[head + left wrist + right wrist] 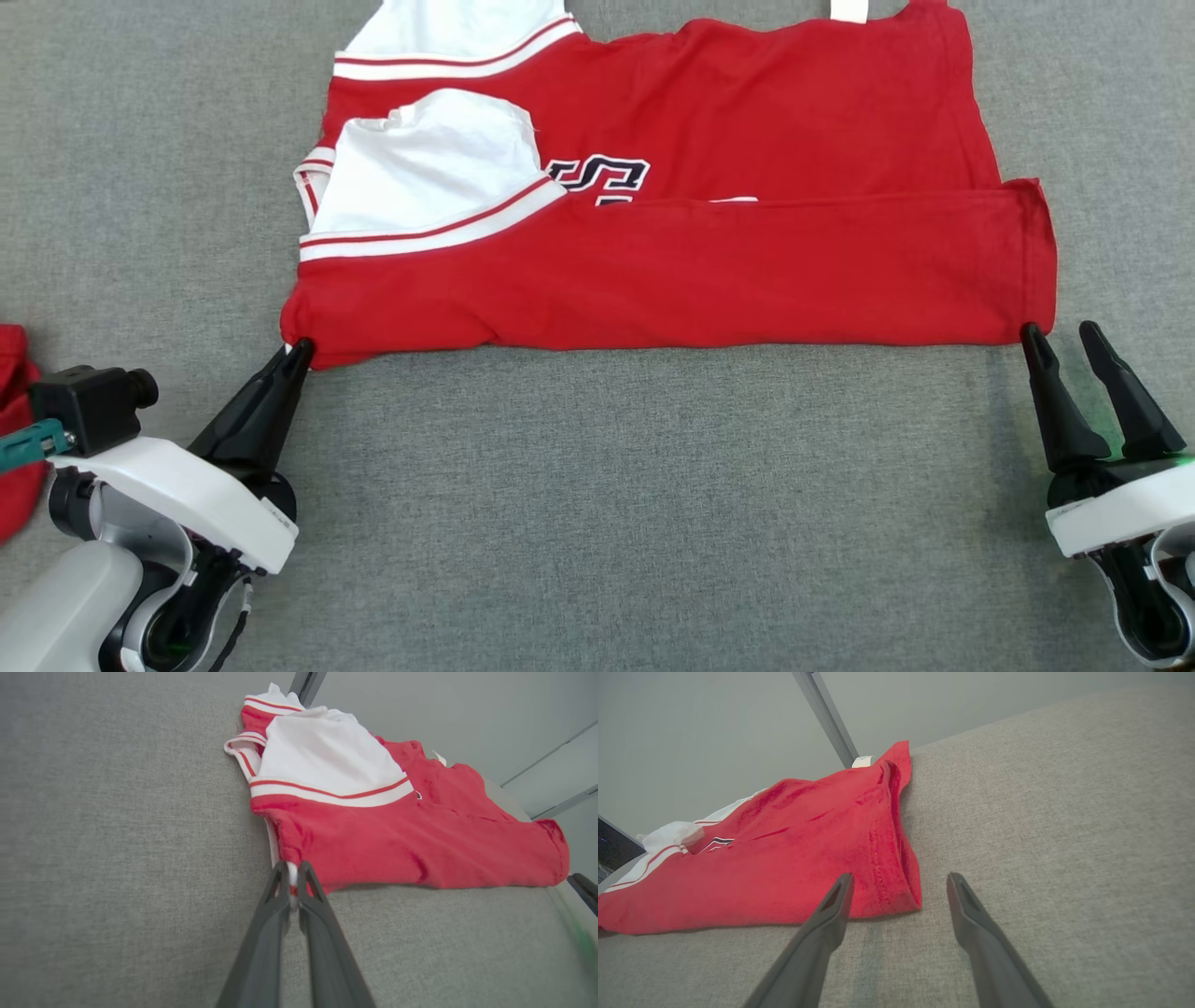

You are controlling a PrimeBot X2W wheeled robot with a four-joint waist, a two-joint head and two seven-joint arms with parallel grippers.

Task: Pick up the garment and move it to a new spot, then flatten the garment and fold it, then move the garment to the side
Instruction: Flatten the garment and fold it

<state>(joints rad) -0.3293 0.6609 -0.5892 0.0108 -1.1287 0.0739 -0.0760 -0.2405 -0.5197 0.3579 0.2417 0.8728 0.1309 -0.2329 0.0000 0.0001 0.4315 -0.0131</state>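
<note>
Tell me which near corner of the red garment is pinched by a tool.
The near-left corner: the left tool is shut on it. The near-right corner lies loose by the open right tool.

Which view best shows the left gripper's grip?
Left wrist view: the left gripper pinches the garment corner, fabric visible between its fingers. Head view shows its tips at that corner; right wrist view, the garment's other end.
</note>
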